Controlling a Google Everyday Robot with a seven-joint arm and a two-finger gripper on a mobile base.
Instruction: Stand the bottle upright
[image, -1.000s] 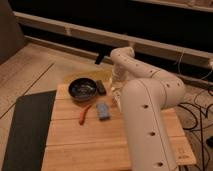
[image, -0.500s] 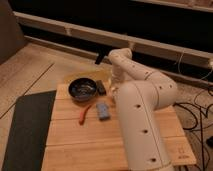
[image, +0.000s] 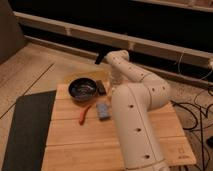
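My white arm (image: 135, 100) rises from the front of the wooden table (image: 75, 135), bends, and reaches down at the back of the table just right of the dark bowl (image: 82, 89). My gripper (image: 104, 86) is hidden behind the arm; a dark block lies beside the bowl's right rim. A pale upright shape under my wrist (image: 116, 79) blends with the arm, and I cannot tell whether it is the bottle. No white bottle shows clearly elsewhere on the table.
A blue rectangular block (image: 103, 110) lies in front of the bowl, and a thin orange-red tool (image: 86, 113) lies to its left. A dark mat (image: 30, 130) lies on the floor by the table's left side. Cables lie on the floor at the right (image: 197, 112).
My arm's elbow and wrist have shifted slightly. The bowl, the blue block and the orange-red tool have not moved.
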